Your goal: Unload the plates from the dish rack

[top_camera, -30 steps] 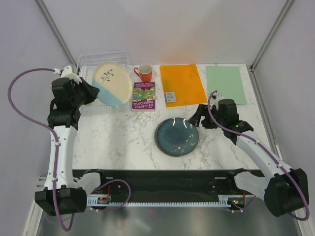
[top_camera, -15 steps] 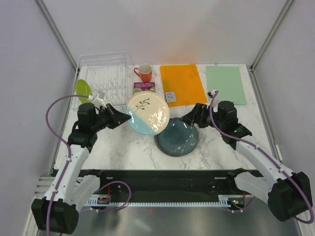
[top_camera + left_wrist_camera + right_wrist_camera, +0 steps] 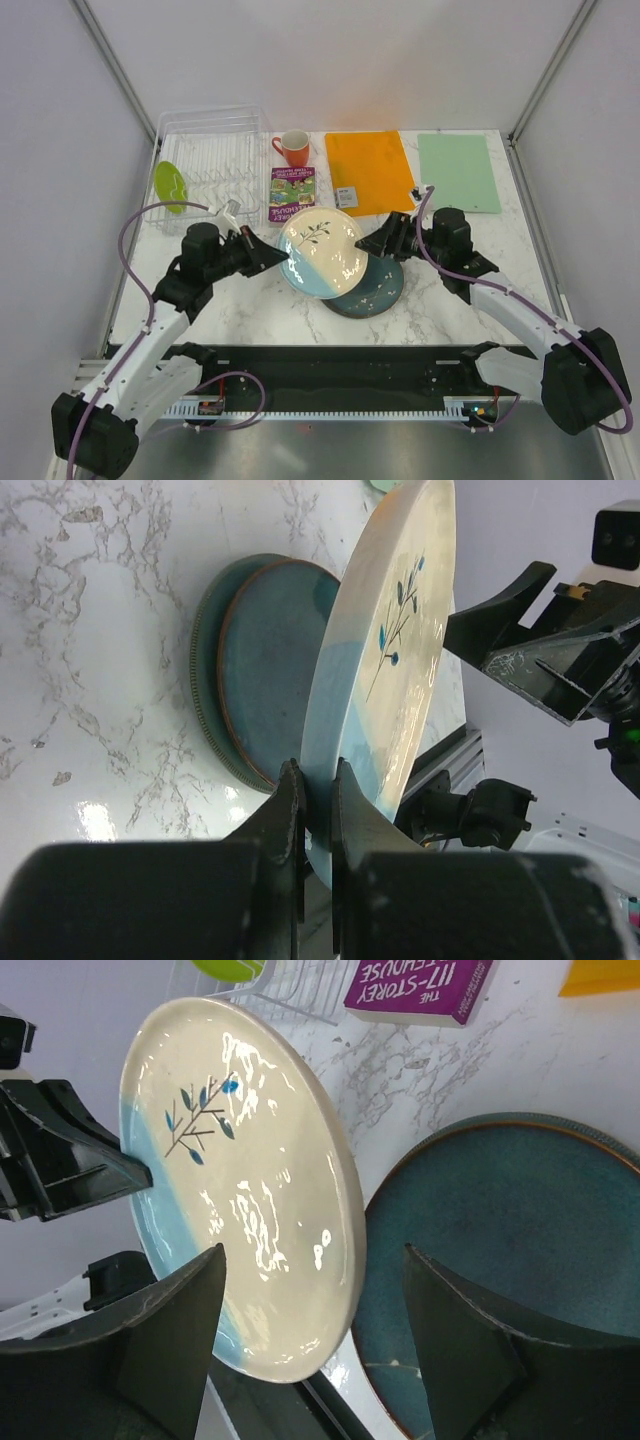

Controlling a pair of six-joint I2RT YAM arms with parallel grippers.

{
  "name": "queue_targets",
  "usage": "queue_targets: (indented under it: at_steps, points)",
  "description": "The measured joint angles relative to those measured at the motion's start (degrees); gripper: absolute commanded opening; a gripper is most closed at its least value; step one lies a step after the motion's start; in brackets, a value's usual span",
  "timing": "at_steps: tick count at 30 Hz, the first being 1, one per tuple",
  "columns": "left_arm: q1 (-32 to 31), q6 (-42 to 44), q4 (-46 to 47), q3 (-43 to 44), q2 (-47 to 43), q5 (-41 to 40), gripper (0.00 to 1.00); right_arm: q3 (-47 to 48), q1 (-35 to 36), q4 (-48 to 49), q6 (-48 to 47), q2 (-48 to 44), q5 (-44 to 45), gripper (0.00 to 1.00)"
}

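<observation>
My left gripper (image 3: 283, 257) is shut on the rim of the cream-and-light-blue leaf-sprig plate (image 3: 322, 253), holding it tilted on edge above the left side of the dark teal plate (image 3: 378, 288). The left wrist view shows the fingers (image 3: 290, 790) pinching the cream plate (image 3: 385, 650), and the teal plate (image 3: 270, 650) lying on what looks like a grey-green plate (image 3: 203, 660). My right gripper (image 3: 378, 238) is open beside the cream plate's right edge, with the plate (image 3: 240, 1180) in front of its jaws (image 3: 315, 1300). The lime-green plate (image 3: 170, 186) stands at the left of the dish rack (image 3: 215, 140).
An orange mug (image 3: 293, 147) stands right of the rack, with a purple book (image 3: 292, 187) in front of it. An orange mat (image 3: 370, 172) and a green mat (image 3: 459, 172) lie at the back right. A small card (image 3: 346, 197) lies on the orange mat's edge.
My left gripper has carried the cream plate out of the rack, rightward and nearer, to over the teal plate. My right gripper has moved left toward it.
</observation>
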Motion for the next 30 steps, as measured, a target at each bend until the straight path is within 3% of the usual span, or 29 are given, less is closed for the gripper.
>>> queue_targets:
  at_steps: [7, 9, 12, 13, 14, 17, 21, 23, 24, 30]
  points:
    - [-2.64, -0.68, 0.68, -0.52, 1.03, -1.31, 0.02, -1.99, 0.31, 5.62, 2.73, 4.04, -2.25, 0.80]
    - [-3.15, -0.81, 1.57, -0.52, 1.22, -1.31, 0.02, -2.73, 0.48, 6.38, 3.15, 4.66, -2.60, 0.76]
    - [-3.63, -1.29, 3.02, -0.52, 1.40, -1.25, 0.02, -3.28, 0.63, 7.78, 3.76, 5.60, -3.02, 0.44]
    - [-3.69, -1.38, 3.30, -0.52, 1.46, -1.22, 0.02, -3.34, 0.63, 8.24, 3.89, 5.77, -3.19, 0.29]
    - [-3.78, -1.40, 3.45, -0.55, 1.55, -1.38, 0.02, -3.41, 0.63, 9.18, 4.46, 5.90, -3.80, 0.00]
    - [-2.89, -1.95, 3.89, -1.38, 1.66, -2.64, 0.02, -3.78, -0.39, 11.08, 6.99, 5.88, -6.67, 0.00]
    - [-2.29, -2.51, 5.18, -2.36, 1.68, -2.99, 0.49, -3.91, -0.70, 12.72, 8.46, 5.46, -7.45, 0.00]
    - [-2.60, -2.47, 6.05, -3.23, 1.84, -3.63, 0.62, -3.93, -0.37, 12.26, 8.04, 4.74, -7.15, 0.00]
    - [-3.08, -2.27, 6.05, -3.48, 1.97, -3.76, 0.74, -3.93, 0.13, 10.82, 7.19, 3.96, -5.88, 0.00]
    - [-4.02, 2.64, 2.82, -3.45, 1.84, -10.49, 0.84, -3.93, 0.57, -5.97, -0.57, -4.35, 4.50, 0.00]
